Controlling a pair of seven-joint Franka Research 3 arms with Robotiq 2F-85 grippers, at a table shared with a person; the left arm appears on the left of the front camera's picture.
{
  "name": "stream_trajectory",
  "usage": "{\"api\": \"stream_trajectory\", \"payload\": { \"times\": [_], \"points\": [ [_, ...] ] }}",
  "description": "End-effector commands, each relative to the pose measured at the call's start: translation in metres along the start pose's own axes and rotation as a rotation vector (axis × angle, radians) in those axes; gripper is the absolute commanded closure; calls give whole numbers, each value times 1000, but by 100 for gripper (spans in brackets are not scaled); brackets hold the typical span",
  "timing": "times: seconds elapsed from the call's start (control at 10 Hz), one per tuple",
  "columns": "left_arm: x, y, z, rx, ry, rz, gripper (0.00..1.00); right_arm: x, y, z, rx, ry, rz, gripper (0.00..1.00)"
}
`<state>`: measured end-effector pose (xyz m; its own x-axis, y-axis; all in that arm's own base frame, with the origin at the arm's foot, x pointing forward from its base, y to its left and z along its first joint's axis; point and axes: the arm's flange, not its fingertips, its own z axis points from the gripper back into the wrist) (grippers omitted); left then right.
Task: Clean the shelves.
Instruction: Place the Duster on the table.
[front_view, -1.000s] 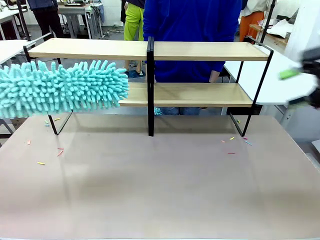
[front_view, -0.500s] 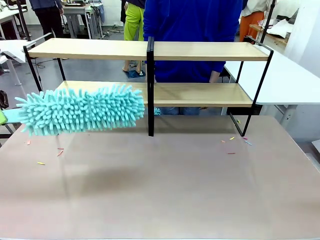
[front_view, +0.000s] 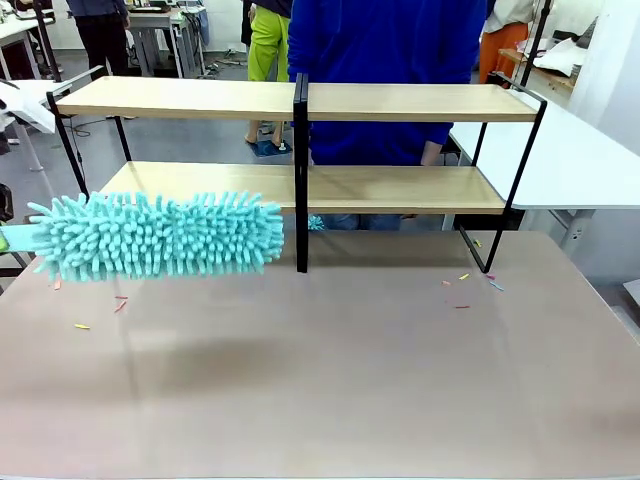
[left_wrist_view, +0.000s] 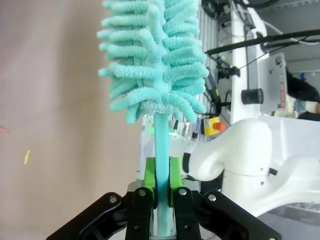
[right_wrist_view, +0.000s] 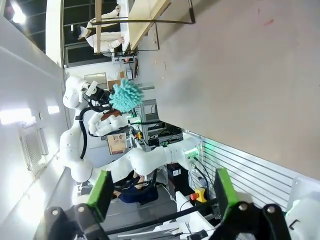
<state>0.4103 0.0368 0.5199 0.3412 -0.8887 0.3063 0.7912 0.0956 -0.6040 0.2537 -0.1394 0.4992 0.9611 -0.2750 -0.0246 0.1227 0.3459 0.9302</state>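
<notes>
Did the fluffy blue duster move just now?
Yes. The duster slid right toward the shelves' black central post and dropped lower, from up between the boards to in front of the bottom board.

Turquoise duster (front_view: 160, 236), light wooden shelves (front_view: 400, 187) (thin black frame), matt beige-grey table (front_view: 330, 370).

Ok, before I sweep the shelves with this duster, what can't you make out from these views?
- Front view: the duster hides part of the lower left board of the shelves; its handle runs off the left edge.
- Front view: the coloured scraps on the table are too small to identify.
- Left wrist view: the left claw hides the handle's end.
</notes>
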Motion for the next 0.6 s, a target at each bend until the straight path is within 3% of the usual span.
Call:
{"api": "stream_trajectory", "payload": {
  "times": [0.0,0.2,0.3,0.4,0.5],
  "points": [
    [-10,44,-16,53,103,-21,87,2,-2,2,20,-8,26,0],
    [-21,62,-23,28,83,2,87,-1,-1,1,0,-3,-1,0],
    [-22,65,-22,15,57,-14,87,3,-6,-26,30,5,36,0],
    [-21,67,-23,9,60,-15,87,6,-23,-63,93,91,-1,0],
    [-21,69,-24,13,66,-4,87,6,-39,-92,53,139,-80,0]
  ]
}}
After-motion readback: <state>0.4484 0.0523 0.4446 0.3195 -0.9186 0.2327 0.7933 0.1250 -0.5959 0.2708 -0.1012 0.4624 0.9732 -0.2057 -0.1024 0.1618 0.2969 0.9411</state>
